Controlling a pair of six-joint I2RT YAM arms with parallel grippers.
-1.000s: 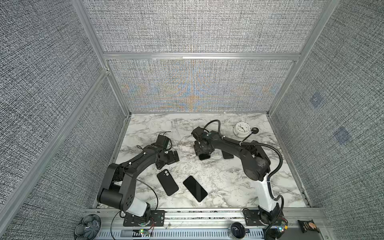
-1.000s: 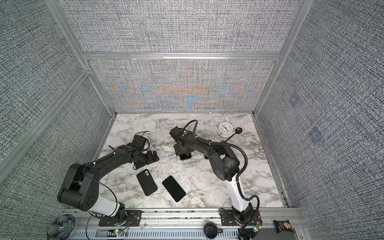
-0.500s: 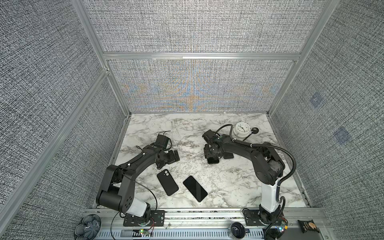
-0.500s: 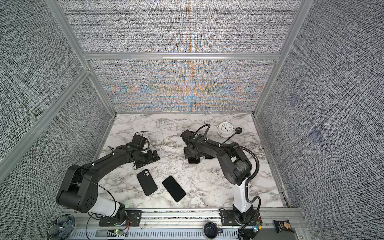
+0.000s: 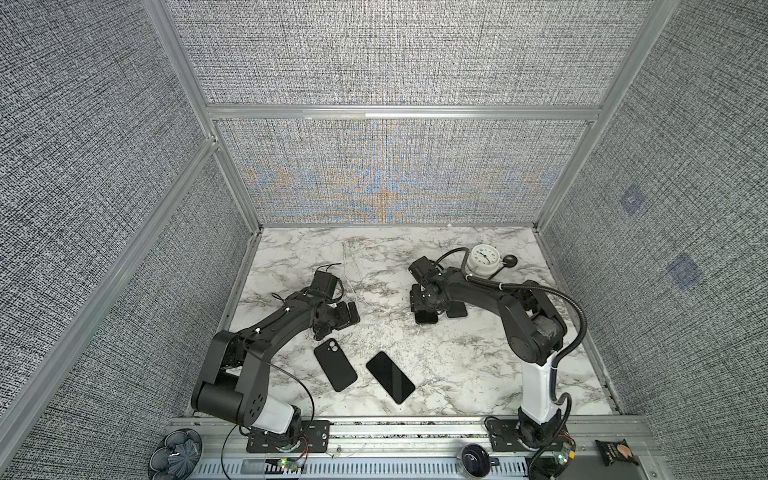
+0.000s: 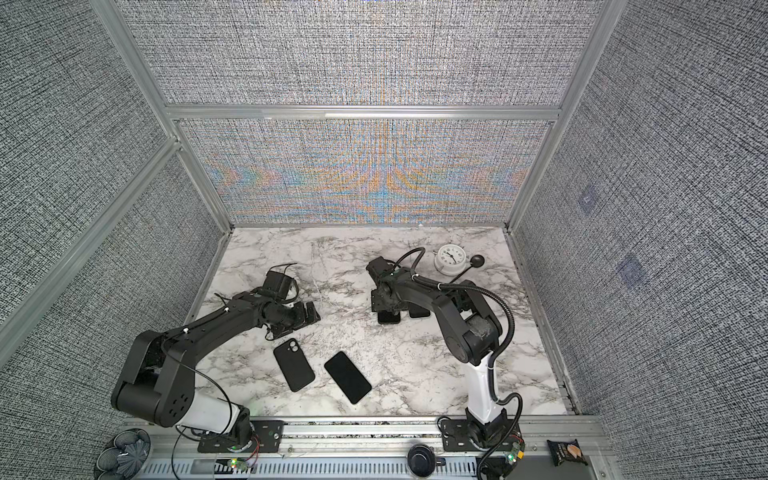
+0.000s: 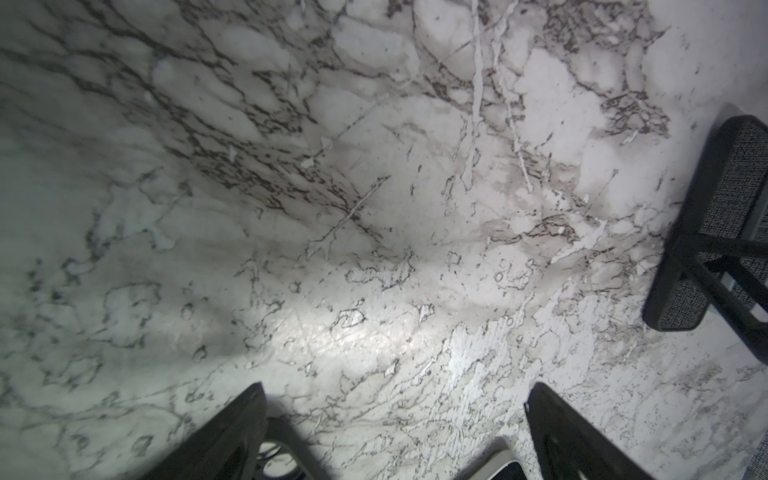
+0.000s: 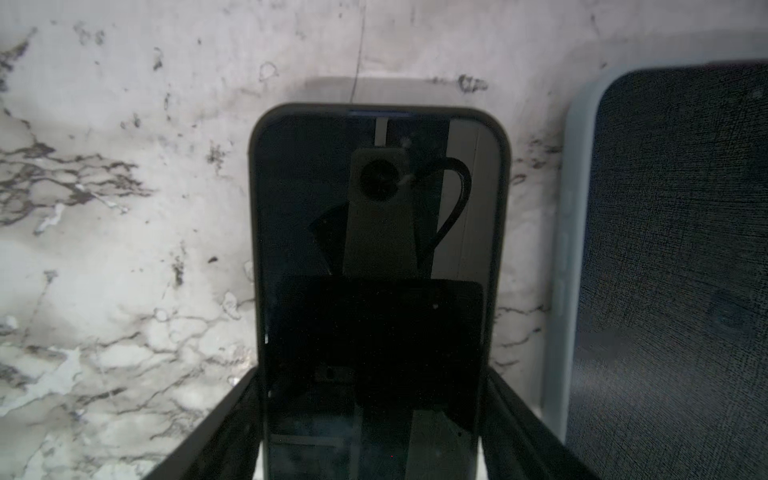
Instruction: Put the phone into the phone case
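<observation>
Right gripper (image 8: 374,378) closed on the long edges of a phone (image 8: 380,199), dark glossy screen up; resting on the marble table (image 5: 374,266) or just above it, cannot tell which. Just beside that phone, not touching, a pale-rimmed phone, lying flat. Left gripper (image 7: 395,390) spread wide and empty, low over the marble. Toward the near edge, close to the left gripper, a black slab (image 5: 335,364) with a camera cutout and, beside it, a third phone (image 5: 390,377), screen up.

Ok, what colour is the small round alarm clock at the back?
The small round clock is white; a top view shows it best.
</observation>
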